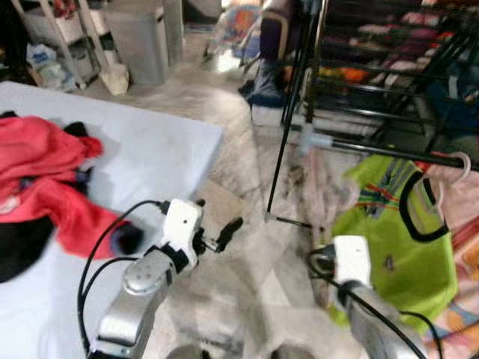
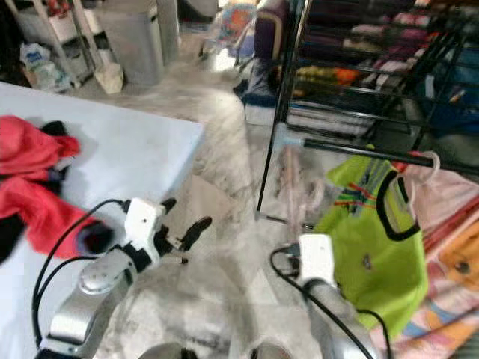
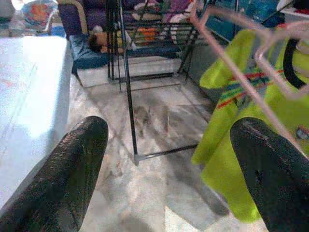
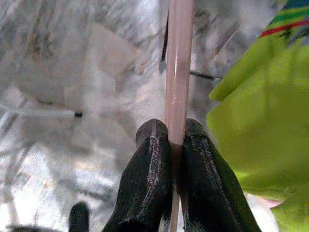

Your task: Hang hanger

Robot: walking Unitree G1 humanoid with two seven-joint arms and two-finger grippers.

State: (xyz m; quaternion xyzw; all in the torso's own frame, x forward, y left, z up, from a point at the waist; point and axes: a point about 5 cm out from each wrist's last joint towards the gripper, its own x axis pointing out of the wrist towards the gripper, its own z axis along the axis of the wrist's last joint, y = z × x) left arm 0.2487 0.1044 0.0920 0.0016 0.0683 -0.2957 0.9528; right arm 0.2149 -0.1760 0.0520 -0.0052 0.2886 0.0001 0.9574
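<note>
My right pincer [image 4: 176, 145] pinches the empty pink hanger [image 4: 177, 72]; the green shirt [image 1: 397, 232] hangs at three o'clock on another hanger, hook [image 1: 460, 166] over the black rail [image 1: 389, 149]. My left pincer [image 3: 174, 169] waits spread.

Marble floor [image 1: 247, 179] — white table [image 1: 150, 164]

On our left is a table [image 1: 150, 149] with a pile of clothes [image 1: 45, 179] on it. On our right a shirt [image 1: 397, 224] hangs on a hanger [image 1: 458, 166] from a rail [image 1: 389, 149]. Behind it stands a rack [image 1: 374, 67] of folded clothes.
</note>
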